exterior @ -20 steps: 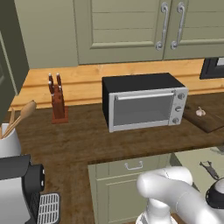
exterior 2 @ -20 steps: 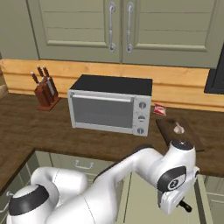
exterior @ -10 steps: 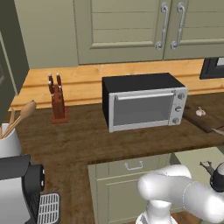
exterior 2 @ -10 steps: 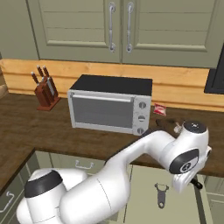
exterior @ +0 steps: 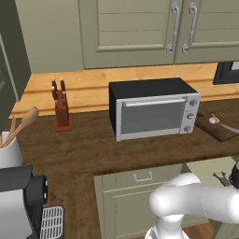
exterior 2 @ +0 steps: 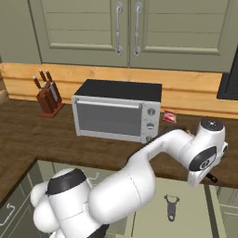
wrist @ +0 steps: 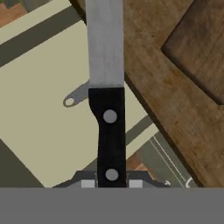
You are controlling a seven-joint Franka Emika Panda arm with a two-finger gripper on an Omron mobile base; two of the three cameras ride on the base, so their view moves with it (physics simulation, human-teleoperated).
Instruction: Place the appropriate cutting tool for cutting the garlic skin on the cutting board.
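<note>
Gripper (wrist: 111, 183): we see it clamped on the knife (wrist: 107, 87) handle.
Knife: blade points away, above the counter (wrist: 144, 65) edge.
Cutting board (wrist: 199, 48): beside the blade, apart.

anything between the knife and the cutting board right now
Nothing visible. In the hand view the knife is held in the gripper, its blade over the counter edge. The cutting board lies just beyond to one side, with bare counter between them.

Matt steel-bladed knife (wrist: 106, 87), dark wooden cutting board (wrist: 199, 48)
</note>
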